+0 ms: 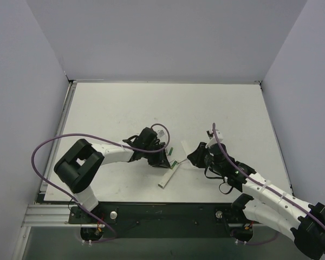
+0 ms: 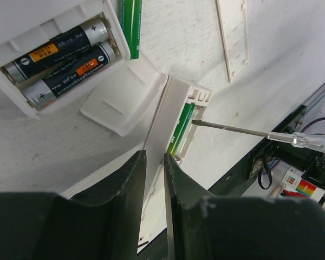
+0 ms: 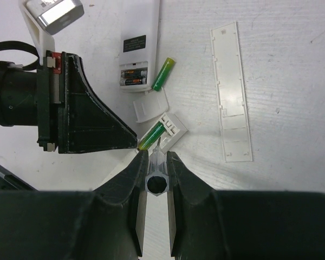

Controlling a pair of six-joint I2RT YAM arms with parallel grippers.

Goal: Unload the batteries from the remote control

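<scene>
Two green, two dark batteries point(image 2: 70, 75); left end effector point(image 2: 154, 160) clamping remote point(image 2: 158, 122), right end effector point(image 3: 156, 155) clamping screwdriver point(image 2: 299, 140)

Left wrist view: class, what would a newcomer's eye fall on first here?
Two dark batteries sit in the open white remote at upper left. At centre, the tip of a screwdriver reaches the green battery lodged in a narrow remote; another green battery lies loose at the top edge.

Table point(image 1: 124, 103): remote point(image 3: 140, 32), cover point(image 3: 231, 92) (green battery point(image 3: 164, 74))
</scene>
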